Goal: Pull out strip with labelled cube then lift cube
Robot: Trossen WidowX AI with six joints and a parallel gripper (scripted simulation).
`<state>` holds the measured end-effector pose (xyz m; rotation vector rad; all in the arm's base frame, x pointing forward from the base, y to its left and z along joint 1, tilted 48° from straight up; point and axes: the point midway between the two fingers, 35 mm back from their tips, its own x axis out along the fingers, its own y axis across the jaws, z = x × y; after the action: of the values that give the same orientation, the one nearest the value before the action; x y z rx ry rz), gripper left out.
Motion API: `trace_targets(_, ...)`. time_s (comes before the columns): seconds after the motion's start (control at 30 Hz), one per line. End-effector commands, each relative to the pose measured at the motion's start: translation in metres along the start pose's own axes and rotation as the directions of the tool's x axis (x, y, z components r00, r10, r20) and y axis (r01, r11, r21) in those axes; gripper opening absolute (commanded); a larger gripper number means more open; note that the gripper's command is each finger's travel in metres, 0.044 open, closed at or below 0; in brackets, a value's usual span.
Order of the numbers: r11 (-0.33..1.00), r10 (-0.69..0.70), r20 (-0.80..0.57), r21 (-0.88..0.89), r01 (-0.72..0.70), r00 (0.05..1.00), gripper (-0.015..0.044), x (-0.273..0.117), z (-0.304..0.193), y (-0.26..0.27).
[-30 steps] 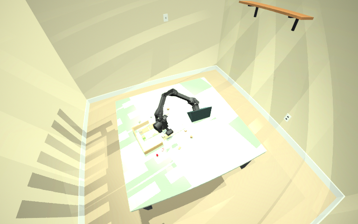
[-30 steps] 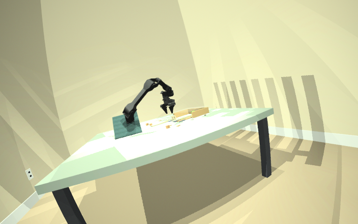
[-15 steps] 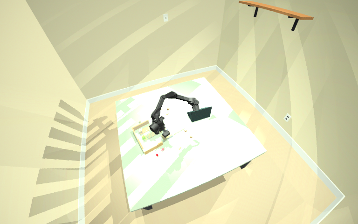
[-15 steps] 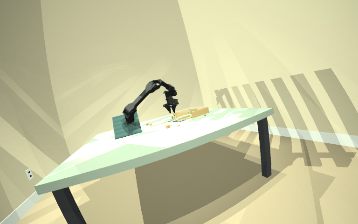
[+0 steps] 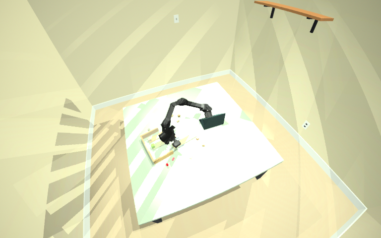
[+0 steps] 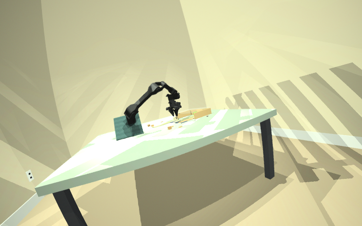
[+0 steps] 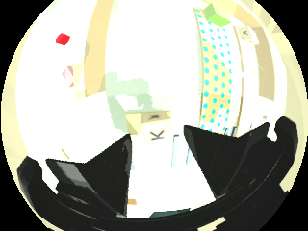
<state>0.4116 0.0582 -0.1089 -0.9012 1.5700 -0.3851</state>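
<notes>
With claw [image 5: 171, 141] [image 6: 175, 116] [image 7: 158, 132] apart, clamped on nothing, centre over the nearer K-marked cube [image 6: 176, 118] [image 7: 156, 134], seen between and just beyond the fingertips in the wrist view. Lower straight, then close evenly on opposite faces, keeping well left of the dotted strip [image 7: 215, 82], before lifting gently, without tilting.

Shelf: the orange shelf [image 5: 294, 10] is high on the wall, on black brackets.
Outlet: the outlet [image 5: 305, 124] [image 6: 29, 175] is white with two dark sockets, low on the wall.
Wall plate: the small white plate [image 5: 176, 18] is on another wall.
Table: the table [image 5: 210, 173] [image 6: 133, 154] is pale, with dark legs.
Red block: the red block [image 5: 166, 164] [image 7: 63, 38] is on the table.
Pink block: the pink block [image 5: 172, 158] [image 7: 67, 76] is near the red one, apart from it.
Baseboard: the baseboard [image 5: 342, 190] [image 6: 320, 137] is white.
</notes>
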Motion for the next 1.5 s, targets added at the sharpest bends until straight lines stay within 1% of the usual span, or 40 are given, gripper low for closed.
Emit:
trace_targets(0.0, 1.000, -0.007, -0.008, -0.008, 0.007, 1.000, 0.0250, 0.010, -0.003, 0.000)
trace_targets(0.37, 1.000, -0.009, -0.009, -0.008, 0.009, 1.000, 0.0250, 0.028, -0.004, 0.000)
trace_targets(0.6, 1.000, -0.009, -0.009, -0.008, 0.009, 1.000, 0.0250, 0.029, -0.004, 0.000)
trace_targets(0.73, 1.000, -0.003, -0.005, -0.001, 0.003, 1.000, 0.0145, 0.026, -0.003, -0.001)
trace_targets(0.97, 1.000, -0.003, -0.005, -0.001, 0.003, 1.000, 0.0098, 0.026, -0.003, -0.001)
trace_targets(1.1, 1.000, -0.002, -0.005, -0.002, 0.002, 1.000, 0.0000, 0.025, -0.005, 0.000)
trace_targets(1.47, 1.000, -0.004, -0.008, -0.009, 0.004, 1.000, 0.0000, -0.004, -0.041, 0.003)
